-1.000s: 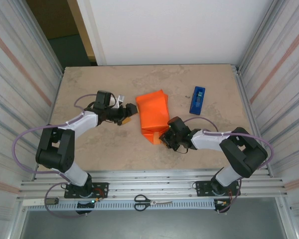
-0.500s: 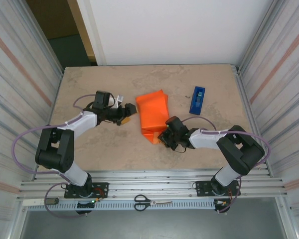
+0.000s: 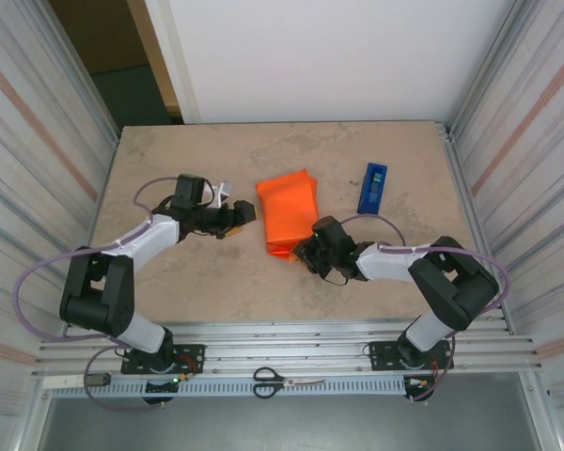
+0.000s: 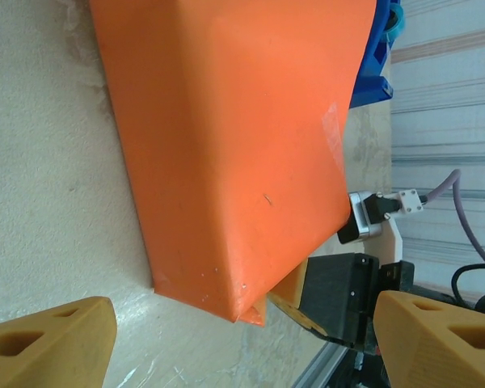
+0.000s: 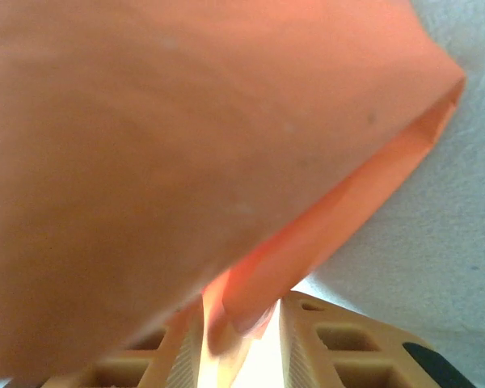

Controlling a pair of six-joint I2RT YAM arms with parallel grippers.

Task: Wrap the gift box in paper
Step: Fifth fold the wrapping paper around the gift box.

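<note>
Orange thin paper (image 3: 289,214) lies folded in a bundle on the pale stone worktop (image 3: 169,160), likely with the gift box hidden inside, your right pincer (image 3: 304,251) pinches its near corner, your left pincer (image 3: 249,214) is wide open beside it, so taping is left.

Robot test cell: striped curtain walls (image 3: 42,141), aluminium rails (image 3: 282,362).

Right gripper (image 3: 304,251) has slid left along the tabletop's near side, into the near end of the thin orange paper sheet (image 3: 288,211). The flap that stuck out toward the near edge is now drawn in, so the wrap reads shorter. Left gripper (image 3: 248,215) backed slightly left; its elbow dropped toward the near-left corner.
</note>
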